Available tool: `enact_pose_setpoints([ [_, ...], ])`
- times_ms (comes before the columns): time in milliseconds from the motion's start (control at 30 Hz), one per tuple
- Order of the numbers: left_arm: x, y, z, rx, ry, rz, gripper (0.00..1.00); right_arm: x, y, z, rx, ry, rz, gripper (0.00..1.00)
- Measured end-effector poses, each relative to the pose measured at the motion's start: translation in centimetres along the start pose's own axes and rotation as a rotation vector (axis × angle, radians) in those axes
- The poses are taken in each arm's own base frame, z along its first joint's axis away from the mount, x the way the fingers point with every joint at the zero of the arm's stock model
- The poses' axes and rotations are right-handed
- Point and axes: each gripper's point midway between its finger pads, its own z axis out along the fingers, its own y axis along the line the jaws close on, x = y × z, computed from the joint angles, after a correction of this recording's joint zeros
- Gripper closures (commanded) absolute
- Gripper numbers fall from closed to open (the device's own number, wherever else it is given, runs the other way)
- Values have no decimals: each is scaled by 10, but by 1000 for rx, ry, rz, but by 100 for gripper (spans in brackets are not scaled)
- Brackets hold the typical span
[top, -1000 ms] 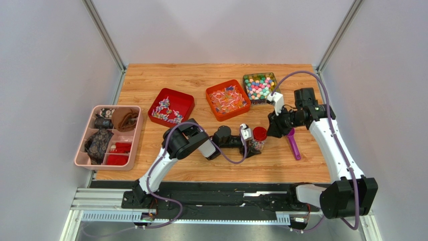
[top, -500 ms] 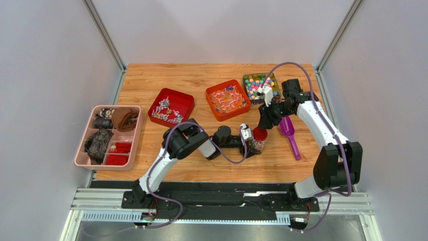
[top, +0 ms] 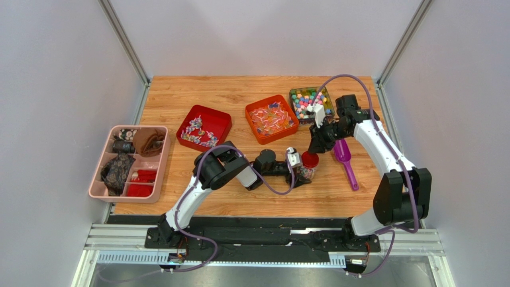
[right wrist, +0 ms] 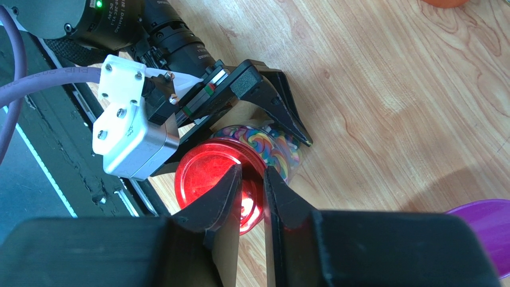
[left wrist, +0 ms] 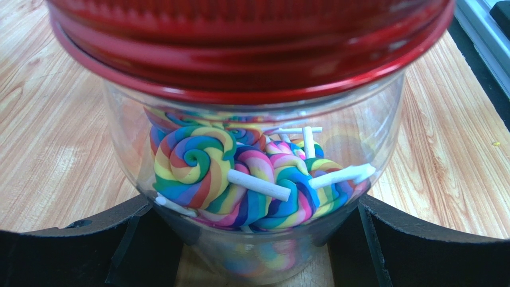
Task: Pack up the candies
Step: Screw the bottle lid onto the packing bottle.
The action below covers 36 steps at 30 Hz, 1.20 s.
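Swinging in from the right, our right gripper (right wrist: 252, 174) has crossed over the purple plastic scoop (top: 343, 151) and now hangs just above the round red screw lid (right wrist: 203, 170), its fingers pressed together and holding nothing; nothing else has shifted. Our left gripper (top: 303, 172) clasps the clear round jar (left wrist: 251, 113) low on both sides, upright near the middle of the wooden table (top: 179, 95). We judge this jar nearly done: rainbow swirl lollipops (left wrist: 239, 179) fill its lower part and the lid sits on, though whether it is tight we cannot tell. Much remains unpacked: the other swirl lollipops lie in the red square tray (top: 220, 116) at the far left, with more sweets in the orange square tray (top: 249, 113) and pastel ball sweets (top: 308, 104) to its right.
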Motion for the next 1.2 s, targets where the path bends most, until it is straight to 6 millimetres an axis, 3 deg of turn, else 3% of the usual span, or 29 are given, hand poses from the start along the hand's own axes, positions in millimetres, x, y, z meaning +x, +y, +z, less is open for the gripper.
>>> enact_pose_setpoints([
  [800, 0, -7, 2, 25, 2, 7, 83, 33, 11, -22, 97, 32, -18, 78],
  [1067, 0, -7, 2, 24, 2, 4, 84, 51, 29, -29, 80, 60, 4, 77],
  [1200, 0, -6, 3, 20, 3, 0, 85, 61, 39, -30, 58, 96, 27, 72],
])
